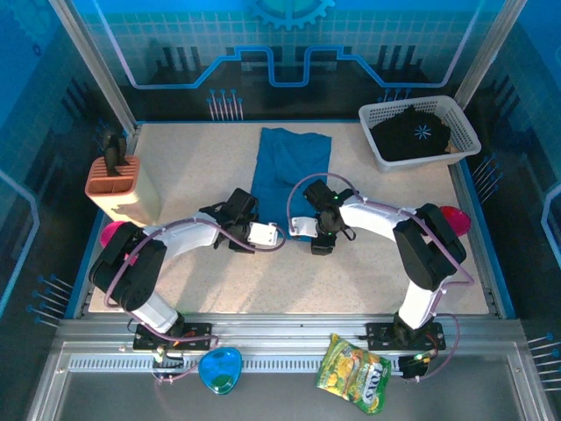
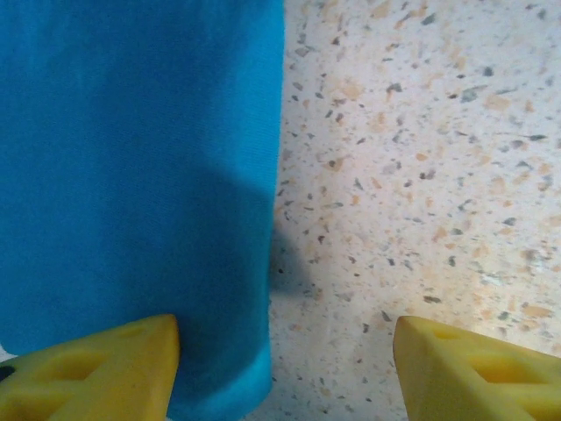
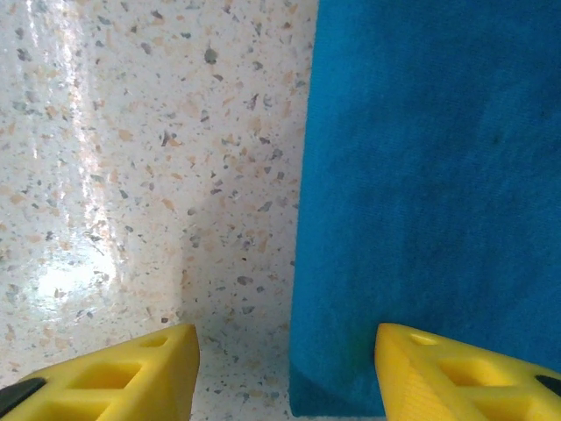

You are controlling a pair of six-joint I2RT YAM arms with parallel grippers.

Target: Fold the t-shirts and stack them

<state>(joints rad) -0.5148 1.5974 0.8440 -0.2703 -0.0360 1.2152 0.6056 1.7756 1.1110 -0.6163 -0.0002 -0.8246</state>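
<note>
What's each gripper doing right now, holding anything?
Left gripper: open, holding nothing, jaws straddling a side edge of the teal t-shirt.
Right gripper: open, holding nothing, jaws straddling the shirt's other side edge.

Seen from above, my speckled table [image 1: 193, 175]: a white mesh basket [image 1: 377, 145] at the far right corner, a peach holder [image 1: 118, 186] at left, a pink dish [image 1: 109, 233] at the left edge, a second pink dish [image 1: 458, 219] at the right. On the near metal rail [image 1: 289, 338], a blue heart-shaped dish [image 1: 219, 368] and a green snack bag [image 1: 353, 373].
</note>
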